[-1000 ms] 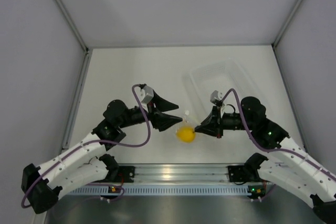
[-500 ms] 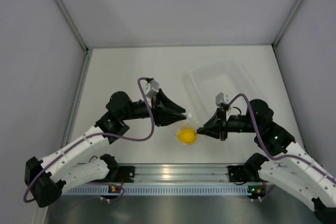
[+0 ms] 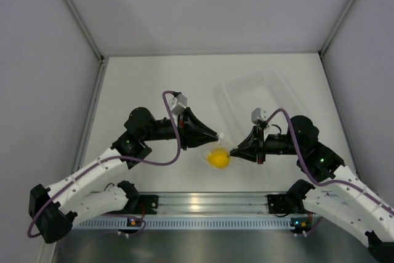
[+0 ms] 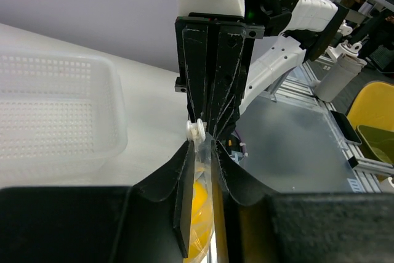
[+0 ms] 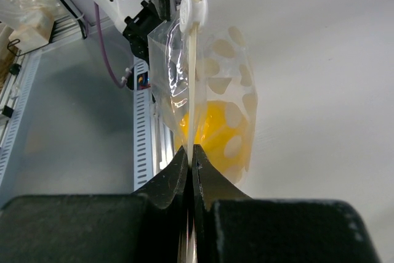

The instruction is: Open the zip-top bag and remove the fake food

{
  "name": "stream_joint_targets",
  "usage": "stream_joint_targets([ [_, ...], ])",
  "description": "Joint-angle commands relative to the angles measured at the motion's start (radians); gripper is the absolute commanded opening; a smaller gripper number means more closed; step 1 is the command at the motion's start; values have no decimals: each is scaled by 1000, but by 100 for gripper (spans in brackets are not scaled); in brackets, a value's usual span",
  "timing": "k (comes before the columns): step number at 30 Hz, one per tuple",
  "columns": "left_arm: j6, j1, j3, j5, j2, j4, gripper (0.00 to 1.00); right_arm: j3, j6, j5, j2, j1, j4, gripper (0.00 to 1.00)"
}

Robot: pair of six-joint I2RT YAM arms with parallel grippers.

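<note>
All views: spotted zip-top bag

Fake food inside zip-top bag, bag between left jaws and right jaws, tray behind right jaws.

The top camera looked down on the whole bench from afar, while both wrist cameras faced each other closely across the zip-top bag.
</note>
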Motion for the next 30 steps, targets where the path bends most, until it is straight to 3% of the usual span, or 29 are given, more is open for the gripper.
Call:
stream_joint_targets([
  [1, -5, -3, 13, 18, 14, 31, 22, 51, -9, -5, 0, 23, 65, 0],
  [2, -5, -3, 13, 17, 16, 33, 20, 50, -9, -4, 1, 22, 65, 0],
  [4, -3, -3, 11, 11, 14, 31, 5, 48, -7, -2, 1, 22, 65, 0],
  [7, -5, -3, 11, 12, 14, 31, 0, 47, -9, 13, -3, 22, 63, 0],
  [11, -2, -5, 8, 15, 7, 31, 0, 44, -12, 28, -6, 22, 62, 0],
  [12, 1, -3, 8, 15, 7, 31, 0, 41, -10, 31, -6, 22, 62, 4],
  [14, 4, -3, 8, 23, 5, 31, 0, 42, -10, 42, -2, 22, 62, 23],
  [15, 6, -3, 10, 28, 4, 33, 0, 44, -9, 42, -2, 23, 63, 26],
  [30, 20, -5, 13, 89, 17, 33, 0, 183, 86, 13, 86, 22, 232, 29],
])
